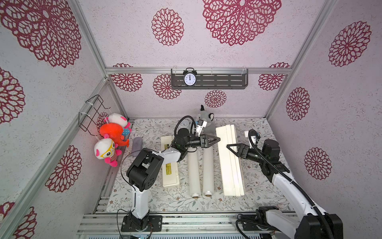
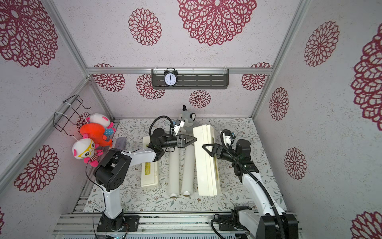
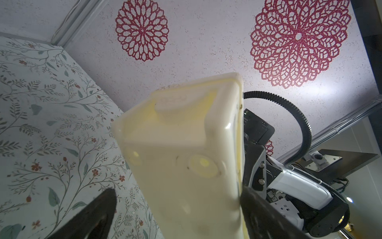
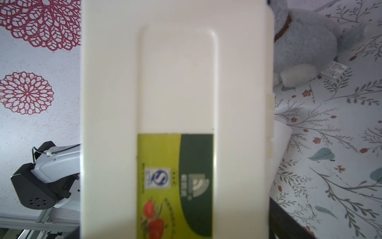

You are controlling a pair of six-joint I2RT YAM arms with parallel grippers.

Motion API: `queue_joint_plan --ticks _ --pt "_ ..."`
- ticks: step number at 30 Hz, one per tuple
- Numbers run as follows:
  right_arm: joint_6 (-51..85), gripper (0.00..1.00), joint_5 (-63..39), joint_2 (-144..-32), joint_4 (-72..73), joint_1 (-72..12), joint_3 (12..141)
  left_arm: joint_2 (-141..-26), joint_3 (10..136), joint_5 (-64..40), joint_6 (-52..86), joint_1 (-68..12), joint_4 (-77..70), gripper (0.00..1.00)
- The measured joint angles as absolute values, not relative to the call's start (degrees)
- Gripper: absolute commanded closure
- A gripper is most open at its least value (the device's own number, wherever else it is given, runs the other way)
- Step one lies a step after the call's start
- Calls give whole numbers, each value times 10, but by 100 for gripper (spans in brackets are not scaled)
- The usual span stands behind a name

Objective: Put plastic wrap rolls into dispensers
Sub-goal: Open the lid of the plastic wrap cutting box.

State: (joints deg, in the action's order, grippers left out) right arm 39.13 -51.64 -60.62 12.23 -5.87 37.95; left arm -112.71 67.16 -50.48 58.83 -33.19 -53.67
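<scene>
- White rolls [image 1: 194,171] lie bare on the tabletop [image 1: 258,186], neither loaded.
- My right end effector [image 1: 229,147] clamps a closed dispenser [image 1: 229,169]; left end effector [image 1: 218,139] gapes around its end.

The raised dispenser [image 1: 230,165] in my right gripper [image 1: 229,146] screens it from the rolls [image 1: 194,171], whose near ends lie open above.

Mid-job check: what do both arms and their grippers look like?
Both the left arm and right arm have white shells with black joint housings. The left gripper and right gripper are black, with triangular open-frame fingers. A black ribbed hose loops at each wrist.
</scene>
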Motion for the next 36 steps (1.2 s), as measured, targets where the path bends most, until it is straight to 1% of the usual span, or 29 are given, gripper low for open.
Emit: queue_joint_plan --ticks 12,19,25,32,36 --pt "437 17 -533 -627 215 -82 372 -1125 698 -500 610 -331 -552 2" --pt "492 19 -559 -639 298 -84 362 -1155 716 -519 691 -325 -655 2" --pt "525 19 -579 -643 346 -87 353 -1156 716 -535 721 -322 -688 2" --pt "534 20 -583 -660 366 -97 353 -1180 729 -550 769 -317 -742 2" --pt "490 21 -575 -670 298 -104 378 -1181 729 -550 759 -312 -719 2"
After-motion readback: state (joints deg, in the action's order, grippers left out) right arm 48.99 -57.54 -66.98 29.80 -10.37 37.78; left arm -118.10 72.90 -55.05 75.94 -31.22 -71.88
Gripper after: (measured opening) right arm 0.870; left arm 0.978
